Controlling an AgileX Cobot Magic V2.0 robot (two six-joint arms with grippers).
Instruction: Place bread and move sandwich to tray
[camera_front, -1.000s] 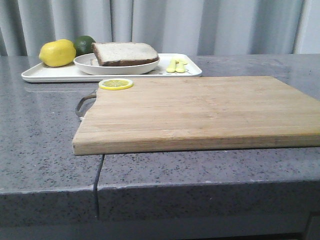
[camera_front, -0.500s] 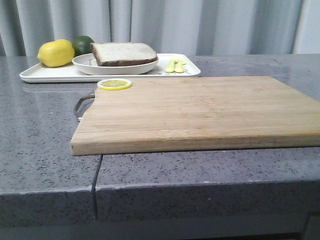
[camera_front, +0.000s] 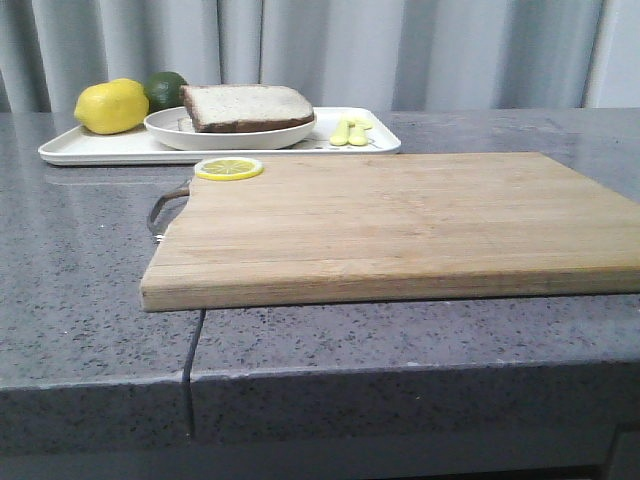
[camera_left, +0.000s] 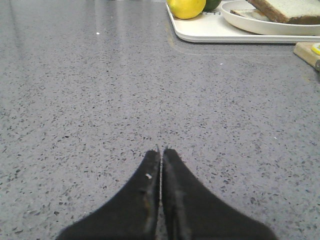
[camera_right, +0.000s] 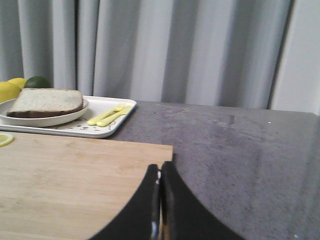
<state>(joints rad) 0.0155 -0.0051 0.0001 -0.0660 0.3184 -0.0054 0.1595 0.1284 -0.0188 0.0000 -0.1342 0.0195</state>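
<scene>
Both jaws were pressed together and empty, the sandwich (camera_front: 248, 107) apparently already sat on the tray (camera_front: 75, 149), so retreating gently seemed the wise course.

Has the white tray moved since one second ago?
Cannot tell: the tray and the cutting board shifted left together in the front view, which suggests the camera moved.

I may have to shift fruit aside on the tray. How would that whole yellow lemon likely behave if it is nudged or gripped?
The lemon is rounded and lies free on the tray, so a nudge would probably roll it, perhaps toward the lime beside it. Its skin looks smooth and glossy, so it could slip from a shallow pinch. It looks firm, probably not fragile.
</scene>
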